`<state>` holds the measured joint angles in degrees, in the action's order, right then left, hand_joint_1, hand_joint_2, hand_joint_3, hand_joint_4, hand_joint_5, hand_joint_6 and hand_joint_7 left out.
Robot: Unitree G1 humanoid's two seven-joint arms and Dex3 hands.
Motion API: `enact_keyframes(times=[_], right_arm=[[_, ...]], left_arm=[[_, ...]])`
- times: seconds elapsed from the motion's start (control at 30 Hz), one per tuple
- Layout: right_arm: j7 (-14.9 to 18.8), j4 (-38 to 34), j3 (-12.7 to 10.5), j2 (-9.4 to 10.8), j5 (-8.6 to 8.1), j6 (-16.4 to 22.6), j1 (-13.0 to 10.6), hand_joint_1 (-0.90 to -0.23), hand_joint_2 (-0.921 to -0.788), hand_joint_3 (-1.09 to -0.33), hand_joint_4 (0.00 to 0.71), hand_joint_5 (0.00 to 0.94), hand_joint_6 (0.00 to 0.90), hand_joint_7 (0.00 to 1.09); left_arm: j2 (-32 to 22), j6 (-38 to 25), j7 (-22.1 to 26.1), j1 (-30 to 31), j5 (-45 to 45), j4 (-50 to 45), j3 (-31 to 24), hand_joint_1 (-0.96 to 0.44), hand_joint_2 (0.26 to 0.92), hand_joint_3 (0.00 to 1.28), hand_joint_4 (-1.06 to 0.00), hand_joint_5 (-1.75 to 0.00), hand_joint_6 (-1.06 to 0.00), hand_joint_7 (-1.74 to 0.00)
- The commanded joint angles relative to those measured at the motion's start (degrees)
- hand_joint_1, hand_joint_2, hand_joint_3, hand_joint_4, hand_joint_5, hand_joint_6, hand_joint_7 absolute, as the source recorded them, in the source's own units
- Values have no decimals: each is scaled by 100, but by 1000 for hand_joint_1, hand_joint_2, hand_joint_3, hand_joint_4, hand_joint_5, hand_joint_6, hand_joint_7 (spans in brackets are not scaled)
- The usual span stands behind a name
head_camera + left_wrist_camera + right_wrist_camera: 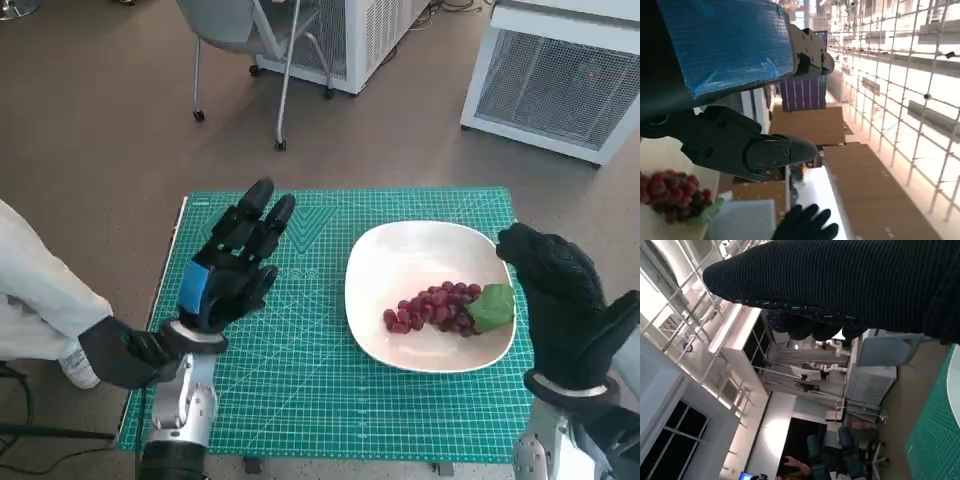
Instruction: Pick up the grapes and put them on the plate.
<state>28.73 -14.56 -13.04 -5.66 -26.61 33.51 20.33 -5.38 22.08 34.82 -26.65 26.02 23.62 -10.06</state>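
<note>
A bunch of red grapes (pixel 434 308) with a green leaf (pixel 492 306) lies on the white plate (pixel 410 258), toward its near right side. The left wrist view shows the grapes (pixel 670 194) too. My left hand (pixel 232 265) hovers over the green mat to the left of the plate, fingers spread and stretched forward, holding nothing. My gloved right hand (pixel 560 300) is raised just past the plate's right rim, close to the leaf, and it holds nothing. The glove (pixel 850 285) fills the top of the right wrist view.
The green cutting mat (pixel 300 390) covers the small table. A person's white -clad leg and shoe show beyond the mat's left edge. A chair (pixel 250 40) and white appliances (pixel 555 75) stand on the floor beyond.
</note>
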Motion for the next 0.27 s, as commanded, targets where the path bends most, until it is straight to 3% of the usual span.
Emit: enact_keyframes(times=[0.03, 0.27], right_arm=[[-59, -19, 37, 24, 71, -127, -82, -401, -921, -587, 489, 355, 235, 848], [-76, 8, 39, 21, 92, -133, -96, -398, -921, -589, 486, 357, 233, 851]], left_arm=[[83, -80, -34, 159, 79, -160, -44, -576, 921, 419, -191, 0, -246, 0], [95, -82, -62, 265, 15, -245, -29, -575, 921, 423, -188, 0, -243, -1]])
